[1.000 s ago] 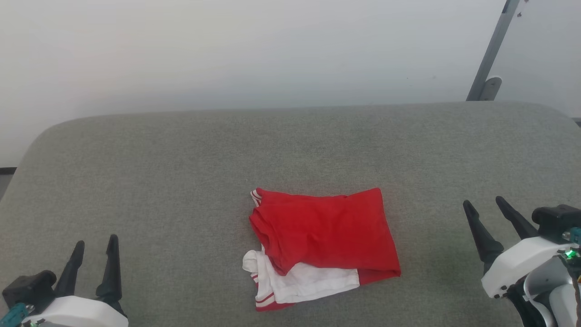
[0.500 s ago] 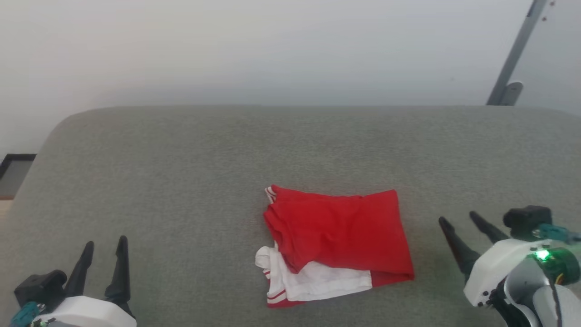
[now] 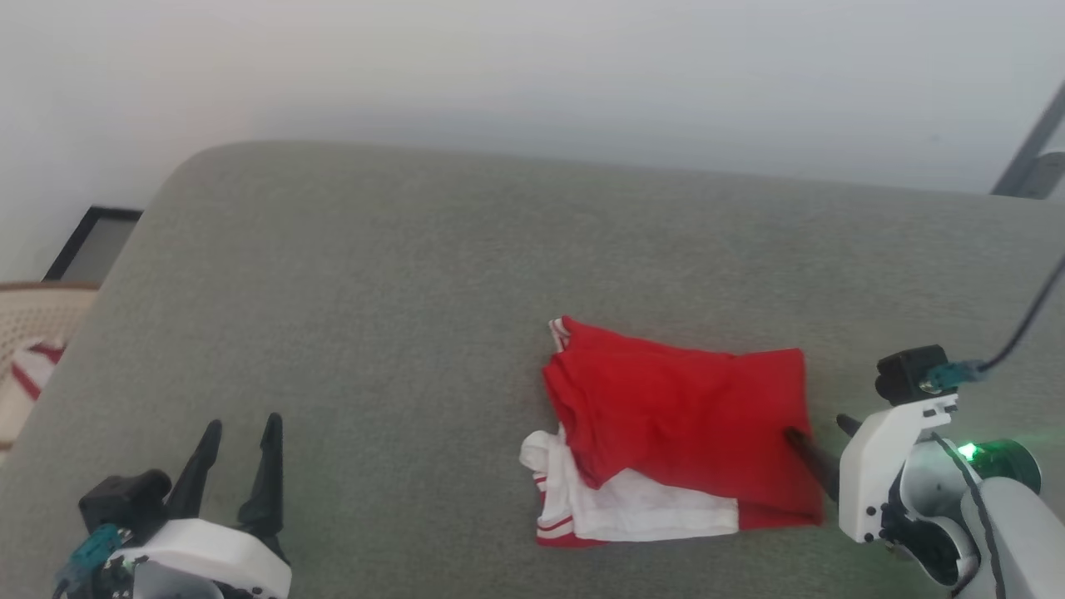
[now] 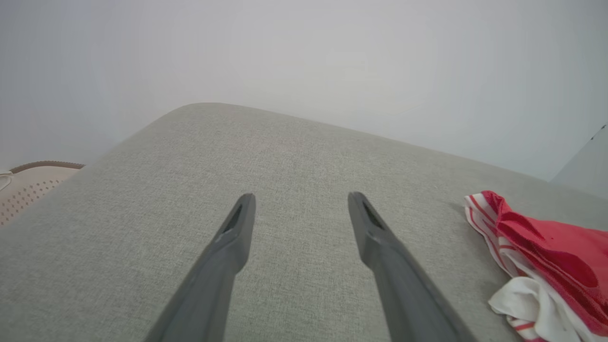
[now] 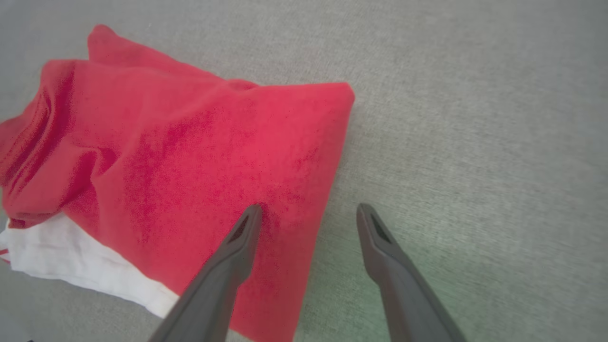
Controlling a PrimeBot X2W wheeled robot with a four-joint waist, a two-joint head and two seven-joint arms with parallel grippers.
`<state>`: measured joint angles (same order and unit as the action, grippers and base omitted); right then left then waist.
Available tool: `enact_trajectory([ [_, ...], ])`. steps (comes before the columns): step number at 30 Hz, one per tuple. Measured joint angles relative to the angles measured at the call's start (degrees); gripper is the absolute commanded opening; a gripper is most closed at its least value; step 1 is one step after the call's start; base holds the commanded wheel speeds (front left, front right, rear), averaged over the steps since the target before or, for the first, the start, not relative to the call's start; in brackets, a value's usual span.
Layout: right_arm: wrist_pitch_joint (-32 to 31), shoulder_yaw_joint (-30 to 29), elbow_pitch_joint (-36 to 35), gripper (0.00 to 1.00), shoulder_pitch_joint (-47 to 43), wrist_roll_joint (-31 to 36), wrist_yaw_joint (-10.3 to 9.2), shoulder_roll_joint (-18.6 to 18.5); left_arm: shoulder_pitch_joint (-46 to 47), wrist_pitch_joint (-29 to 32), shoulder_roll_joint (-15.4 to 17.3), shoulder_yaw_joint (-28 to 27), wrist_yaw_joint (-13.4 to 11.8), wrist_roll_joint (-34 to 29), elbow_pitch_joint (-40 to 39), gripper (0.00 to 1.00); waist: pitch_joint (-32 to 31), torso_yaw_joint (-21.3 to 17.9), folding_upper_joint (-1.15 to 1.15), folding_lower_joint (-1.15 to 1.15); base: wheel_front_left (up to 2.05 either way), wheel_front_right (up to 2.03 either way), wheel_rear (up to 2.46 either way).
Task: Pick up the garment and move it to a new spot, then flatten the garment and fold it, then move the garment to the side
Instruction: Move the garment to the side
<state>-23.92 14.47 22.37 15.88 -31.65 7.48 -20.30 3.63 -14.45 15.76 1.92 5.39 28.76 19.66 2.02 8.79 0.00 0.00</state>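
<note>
Head view: I record the garment (image 3: 682,416) lying folded on the grey upholstered surface (image 3: 399,274), right of centre and toward the near edge. Its red body forms a rough rectangle on top. A white cuff panel (image 3: 641,512) with thin red stripes sticks out from under the near-left corner. Right wrist view confirms the garment (image 5: 190,156) is creased at its left end, with the white cuff panel (image 5: 71,256) beneath.

The right gripper (image 3: 816,427) is at the garment's right edge, fingers spread and holding nothing. In its own wrist view the right gripper (image 5: 308,209) straddles that edge: one finger over red cloth, the other over bare upholstery just beside it. I cannot tell whether the finger over the cloth touches it. A green light (image 3: 967,452) glows on that arm.

The left gripper (image 3: 244,421) sits low at the near left, well apart from the garment, fingers parted and empty. Left wrist view shows the left gripper (image 4: 300,196) over bare upholstery, with the garment (image 4: 546,247) at the right edge.

Past the surface's left end I note a beige perforated basket (image 3: 33,312) with striped cloth (image 3: 29,374) in it. A pale wall (image 3: 532,66) stands behind, and a grey metal bar (image 3: 1032,158) leans at the far right.
</note>
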Motion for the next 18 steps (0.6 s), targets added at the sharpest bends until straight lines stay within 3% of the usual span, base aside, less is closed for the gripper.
enact_trajectory([
  [15,-12.2,-1.0,7.6,0.98,6.4,1.5,0.00,1.6,3.8,-0.2,-1.3,2.2,0.7,0.0,2.8,1.00,5.0,4.8,0.00,0.00,0.00,0.00,0.00],
  [16,-12.9,-1.3,7.9,0.14,6.8,1.6,0.00,1.7,3.9,-0.2,-1.4,2.2,0.8,0.0,3.1,1.00,5.1,5.0,0.00,0.00,0.00,0.00,0.00],
  [17,-13.2,-1.6,8.1,0.00,7.0,1.8,0.00,1.8,3.9,-0.3,-1.4,2.3,0.9,0.0,3.3,1.00,5.2,5.1,0.00,0.00,0.00,0.00,0.00],
  [18,-13.4,-1.9,8.3,0.00,7.2,2.1,0.00,1.9,4.0,-0.3,-1.4,2.3,0.9,0.0,3.5,1.00,5.3,5.2,0.00,0.00,0.00,0.00,0.00],
])
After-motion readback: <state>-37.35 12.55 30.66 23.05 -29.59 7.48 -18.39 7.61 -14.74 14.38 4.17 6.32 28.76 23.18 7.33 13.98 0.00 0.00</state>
